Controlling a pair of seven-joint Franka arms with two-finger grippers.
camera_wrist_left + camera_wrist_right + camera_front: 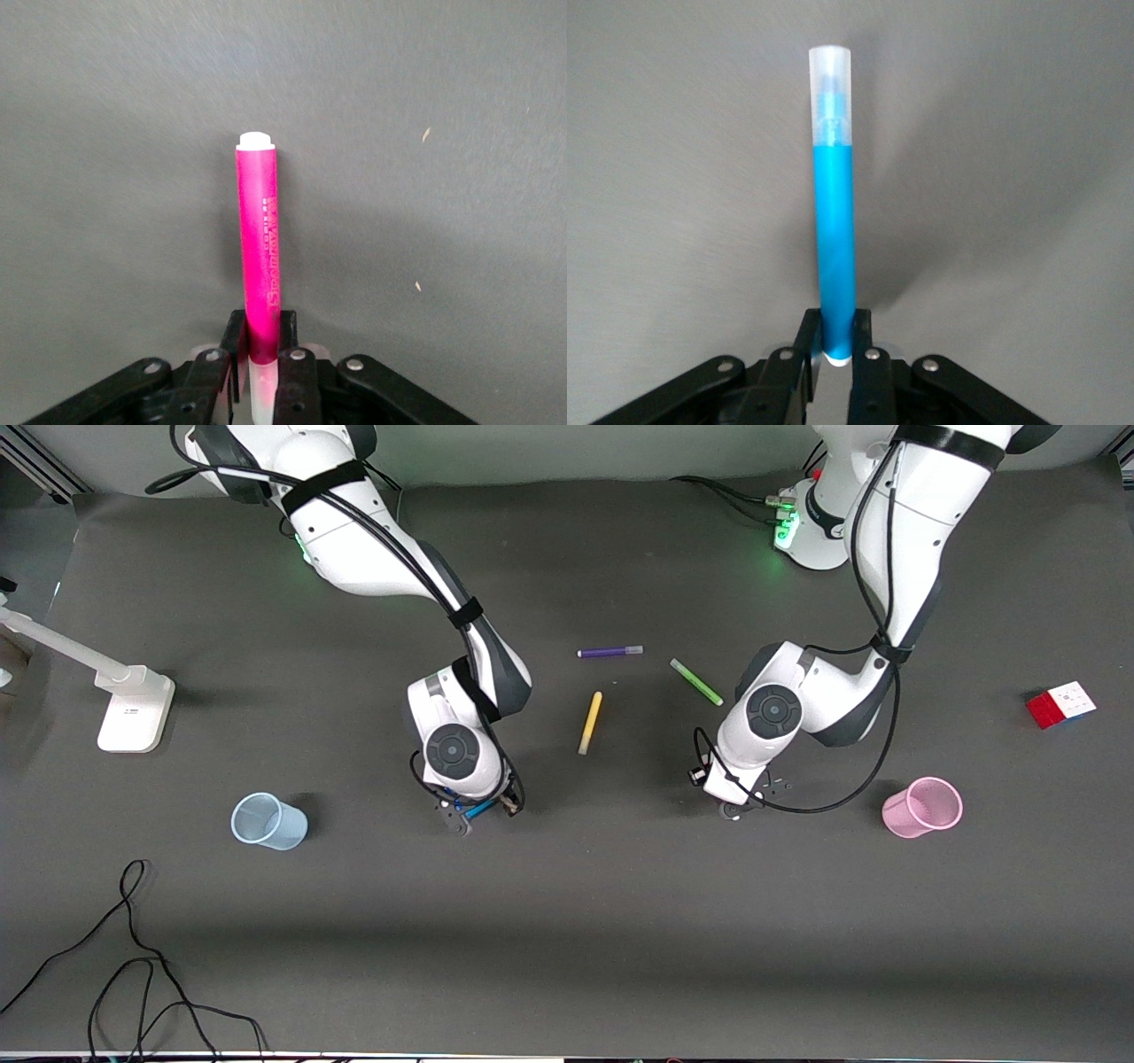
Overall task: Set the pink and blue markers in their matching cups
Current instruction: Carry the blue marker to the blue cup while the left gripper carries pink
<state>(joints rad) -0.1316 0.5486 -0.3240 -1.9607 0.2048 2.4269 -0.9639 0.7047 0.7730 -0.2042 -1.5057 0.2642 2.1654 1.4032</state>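
2 markers gripped: pink marker (258, 248) pinched by left gripper (262, 354), blue marker (834, 221) by right gripper (836, 341). Both light, rigid, slick; held near 1 end, at 6 o'clock.

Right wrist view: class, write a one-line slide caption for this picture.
The right gripper, shut on the blue marker near one end, holds it over the bare grey table.

Printed lettering: one instance, on the barrel of the pink marker (259, 257), seen in the left wrist view. It runs lengthwise in paler pink on pink; the characters cannot be made out as words. Blue marker (834, 230): no lettering seen on the side shown. Front view: no readable text.
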